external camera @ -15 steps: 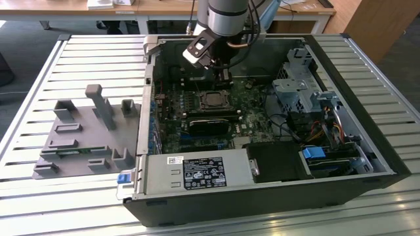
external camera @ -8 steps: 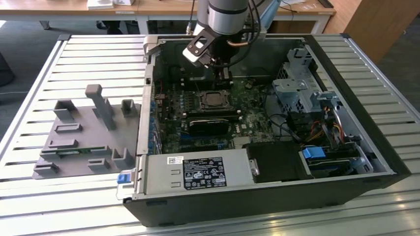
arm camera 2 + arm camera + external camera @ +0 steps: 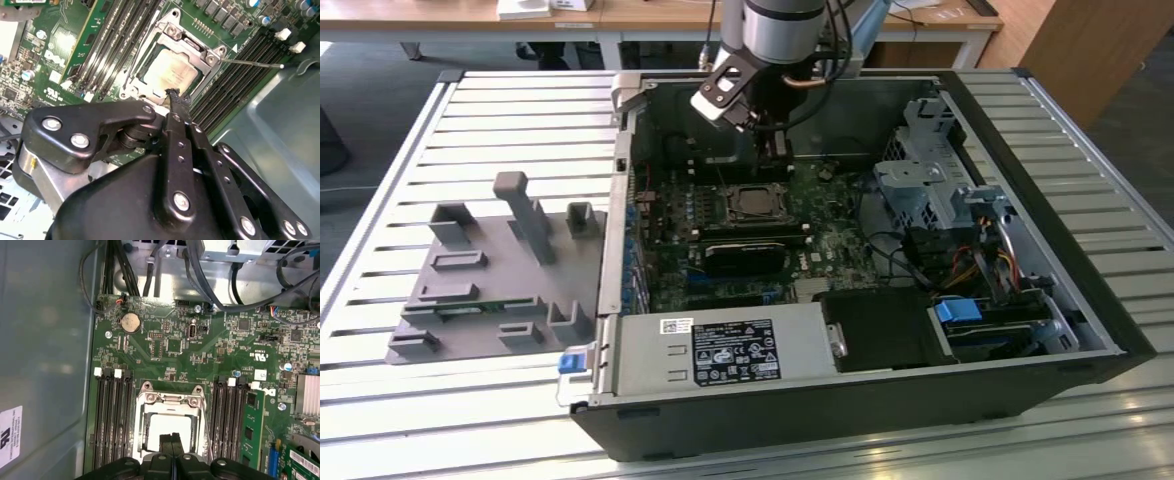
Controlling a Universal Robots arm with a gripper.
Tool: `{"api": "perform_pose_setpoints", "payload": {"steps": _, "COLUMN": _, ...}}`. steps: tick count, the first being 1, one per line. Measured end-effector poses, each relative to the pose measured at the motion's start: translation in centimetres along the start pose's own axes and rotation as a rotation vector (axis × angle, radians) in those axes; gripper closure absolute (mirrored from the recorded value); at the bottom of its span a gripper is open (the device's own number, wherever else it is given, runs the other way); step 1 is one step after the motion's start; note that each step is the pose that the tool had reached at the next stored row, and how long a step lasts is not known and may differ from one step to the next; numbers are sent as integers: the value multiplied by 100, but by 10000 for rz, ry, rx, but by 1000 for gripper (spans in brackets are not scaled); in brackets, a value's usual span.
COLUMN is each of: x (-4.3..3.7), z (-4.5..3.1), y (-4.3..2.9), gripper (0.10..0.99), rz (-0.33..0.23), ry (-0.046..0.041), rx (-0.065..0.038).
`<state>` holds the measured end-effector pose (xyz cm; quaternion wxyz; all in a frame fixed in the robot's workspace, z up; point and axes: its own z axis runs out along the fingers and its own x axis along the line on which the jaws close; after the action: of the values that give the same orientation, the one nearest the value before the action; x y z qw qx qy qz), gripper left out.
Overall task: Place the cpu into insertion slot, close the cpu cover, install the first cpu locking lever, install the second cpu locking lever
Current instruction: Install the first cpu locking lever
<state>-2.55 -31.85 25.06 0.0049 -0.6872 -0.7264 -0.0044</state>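
**Q:** What does the exterior view show?

**A:** An open computer case (image 3: 854,415) lies on a slatted table (image 3: 507,110). A grey fixture block (image 3: 480,290) sits toward the exterior view's left. The arm enters from above. Its gripper (image 3: 775,165) hangs inside the case, just beside the insertion slot (image 3: 753,204) on the green motherboard (image 3: 834,250).

**Q:** And the second wrist view?

**A:** The cpu (image 3: 170,75) sits in the slot with its silver-grey face up. It is framed by the window of the cpu cover (image 3: 191,46), which lies flat over it. The gripper's two fingers are pressed together with nothing between them. Their tip is at the cover's edge; whether it touches cannot be told. A thin locking lever (image 3: 250,62) juts from the cover's corner across the black memory slots (image 3: 240,75).

**Q:** And the first wrist view?

**A:** The closed fingers (image 3: 165,444) overlap the cover's edge, with the pale cpu just beyond them. Memory slots flank the socket on both sides. A coin cell (image 3: 131,322) sits well apart from the socket, near the board's edge.
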Motion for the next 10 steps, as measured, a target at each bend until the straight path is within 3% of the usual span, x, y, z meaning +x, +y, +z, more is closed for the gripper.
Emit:
{"api": "perform_pose_setpoints", "payload": {"steps": 5, "x": 2, "z": -93, "y": -8, "gripper": 980, "rz": -1, "ry": -29, "rx": -13}}
{"api": "perform_pose_setpoints", "payload": {"steps": 10, "x": 4, "z": -244, "y": -15, "gripper": 980, "rz": -2, "ry": -39, "rx": -27}}
